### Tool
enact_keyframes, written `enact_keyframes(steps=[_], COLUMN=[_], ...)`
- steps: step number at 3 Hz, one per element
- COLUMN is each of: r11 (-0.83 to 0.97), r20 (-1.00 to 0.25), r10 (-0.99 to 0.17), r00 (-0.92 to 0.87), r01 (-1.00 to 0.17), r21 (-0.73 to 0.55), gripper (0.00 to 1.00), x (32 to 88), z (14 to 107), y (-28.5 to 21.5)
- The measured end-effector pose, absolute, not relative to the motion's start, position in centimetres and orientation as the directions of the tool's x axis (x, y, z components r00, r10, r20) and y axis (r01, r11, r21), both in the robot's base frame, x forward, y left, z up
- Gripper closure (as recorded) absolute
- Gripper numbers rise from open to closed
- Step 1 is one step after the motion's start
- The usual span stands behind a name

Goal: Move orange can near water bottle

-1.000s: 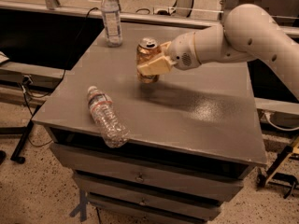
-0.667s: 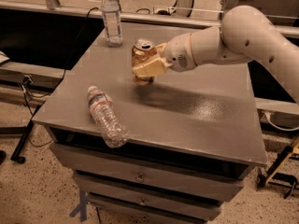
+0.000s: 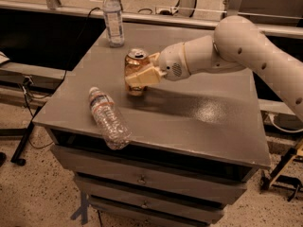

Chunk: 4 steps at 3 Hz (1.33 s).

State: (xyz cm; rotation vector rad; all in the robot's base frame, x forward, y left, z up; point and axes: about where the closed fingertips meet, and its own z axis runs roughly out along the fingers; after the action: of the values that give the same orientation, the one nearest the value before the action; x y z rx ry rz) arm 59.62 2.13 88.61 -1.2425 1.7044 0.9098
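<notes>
Leftward and a little toward the front edge since a second ago, the orange can (image 3: 135, 66) stands upright in the gripper (image 3: 141, 75), its jaws opening at the can's sides, on the middle of the counter (image 3: 199, 112). The water bottle (image 3: 109, 118) lies on its side near the front left corner, apart from the can. Another clear bottle (image 3: 113, 17) stands at the back left.
</notes>
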Motion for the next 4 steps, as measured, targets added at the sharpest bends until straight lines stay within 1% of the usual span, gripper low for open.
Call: enact_keyframes(steps=[2, 3, 4], r11=[0.213, 0.206, 0.204], r20=[-0.914, -0.914, -0.914], r10=[-0.363, -0.362, -0.362], r00=[-0.180, -0.183, -0.186], r01=[-0.971, -0.972, -0.972], r21=[0.107, 0.113, 0.117], gripper=[0.35, 0.12, 0.00], x=[58.79, 58.63, 58.63], z=[87.91, 87.77, 87.66], y=[3.44, 3.56, 3.49])
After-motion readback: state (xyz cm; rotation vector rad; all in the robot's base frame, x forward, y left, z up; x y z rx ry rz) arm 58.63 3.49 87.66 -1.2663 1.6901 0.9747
